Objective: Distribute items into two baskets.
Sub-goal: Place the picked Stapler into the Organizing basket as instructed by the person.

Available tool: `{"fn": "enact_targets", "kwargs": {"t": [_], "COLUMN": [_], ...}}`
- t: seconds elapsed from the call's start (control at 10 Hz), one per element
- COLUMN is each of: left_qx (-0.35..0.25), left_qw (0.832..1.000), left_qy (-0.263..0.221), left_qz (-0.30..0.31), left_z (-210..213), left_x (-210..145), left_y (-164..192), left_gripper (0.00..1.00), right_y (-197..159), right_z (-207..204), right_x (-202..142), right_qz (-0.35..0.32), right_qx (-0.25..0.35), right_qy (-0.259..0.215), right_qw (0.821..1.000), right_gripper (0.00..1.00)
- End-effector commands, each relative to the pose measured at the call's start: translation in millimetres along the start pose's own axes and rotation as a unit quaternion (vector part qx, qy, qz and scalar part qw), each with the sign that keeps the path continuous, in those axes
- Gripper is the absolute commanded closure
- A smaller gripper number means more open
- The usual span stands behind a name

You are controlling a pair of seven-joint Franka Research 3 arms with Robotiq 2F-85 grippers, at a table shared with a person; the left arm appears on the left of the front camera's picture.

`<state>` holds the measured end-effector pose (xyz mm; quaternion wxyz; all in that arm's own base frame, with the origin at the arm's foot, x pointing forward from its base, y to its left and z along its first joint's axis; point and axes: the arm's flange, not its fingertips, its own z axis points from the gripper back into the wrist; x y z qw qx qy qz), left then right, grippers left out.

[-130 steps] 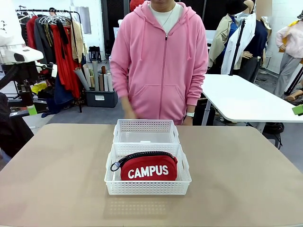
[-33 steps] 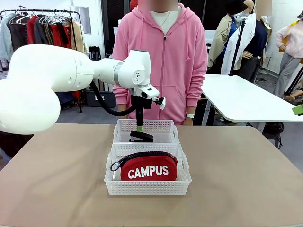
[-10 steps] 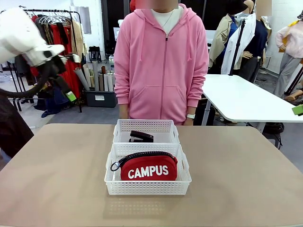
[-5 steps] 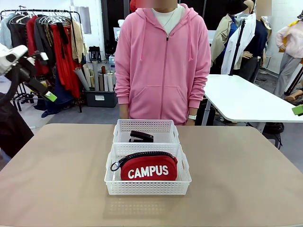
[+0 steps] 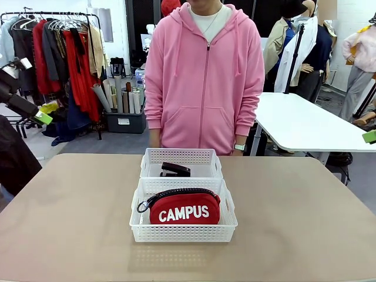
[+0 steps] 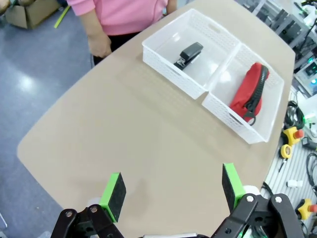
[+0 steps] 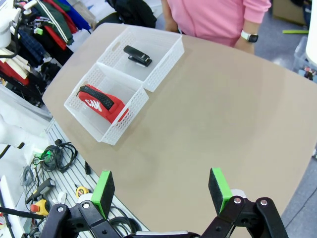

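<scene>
The red pouch (image 5: 184, 208) with white "CAMPUS" lettering lies in the near white basket (image 5: 140, 228). The black stapler (image 5: 174, 170) lies in the far white basket (image 5: 181, 155), which touches the near one. From the left wrist view, the stapler (image 6: 188, 53) and the pouch (image 6: 250, 93) sit in their baskets far below my open left gripper (image 6: 172, 188). My left gripper (image 5: 36, 116) is high at the picture's left edge, off the table. My right gripper (image 7: 161, 190) is open and empty, high up, well to the right of the pouch (image 7: 101, 105) and stapler (image 7: 137, 55).
A person in a pink hoodie (image 5: 202, 76) stands at the far edge behind the baskets, hands down. The tan table (image 5: 305, 223) is bare around the baskets. A second white table (image 5: 299, 123) stands at the back right and a clothes rack (image 5: 64, 53) at the back left.
My left arm has drawn back from the far basket, leaving the stapler in it, and has swung away leftward to the picture's edge. Baskets and pouch have stayed put.
</scene>
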<state>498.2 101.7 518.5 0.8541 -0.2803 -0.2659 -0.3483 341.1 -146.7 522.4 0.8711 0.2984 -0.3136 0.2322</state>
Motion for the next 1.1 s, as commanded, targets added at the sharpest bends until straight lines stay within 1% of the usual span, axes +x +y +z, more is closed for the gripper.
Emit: {"fn": "enact_targets", "kwargs": {"t": [0.0, 0.2, 0.3, 0.5, 0.6, 1.0], "left_qx": [-0.012, -0.017, -0.014, -0.016, -0.016, -0.016], "left_qw": [1.000, 0.999, 0.999, 0.999, 0.999, 0.999], "left_qy": [0.010, -0.007, -0.007, -0.012, 0.005, 0.005], "left_qz": [0.027, 0.031, 0.032, 0.031, 0.039, 0.039], "left_z": [-10, -12, -10, -7, -12, -12], "left_x": [-14, -35, -40, -41, -39, -39], "left_y": [-5, -4, -6, -8, 2, 2], "left_gripper": [0.00, 0.00, 0.00, 0.00, 0.00, 0.00], "right_y": [0, 0, 0, 0, 0, 0], "right_z": [1, 1, 1, 1, 1, 1], "right_x": [1, 1, 1, 1, 1, 1], "right_qz": [0.005, 0.005, 0.005, 0.005, 0.005, 0.005], "right_qx": [0.004, 0.004, 0.004, 0.004, 0.004, 0.004], "right_qy": [-0.008, -0.008, -0.008, -0.008, -0.008, -0.008], "right_qw": [1.000, 1.000, 1.000, 1.000, 1.000, 1.000], "right_gripper": [0.00, 0.00, 0.00, 0.00, 0.00, 0.00]}}
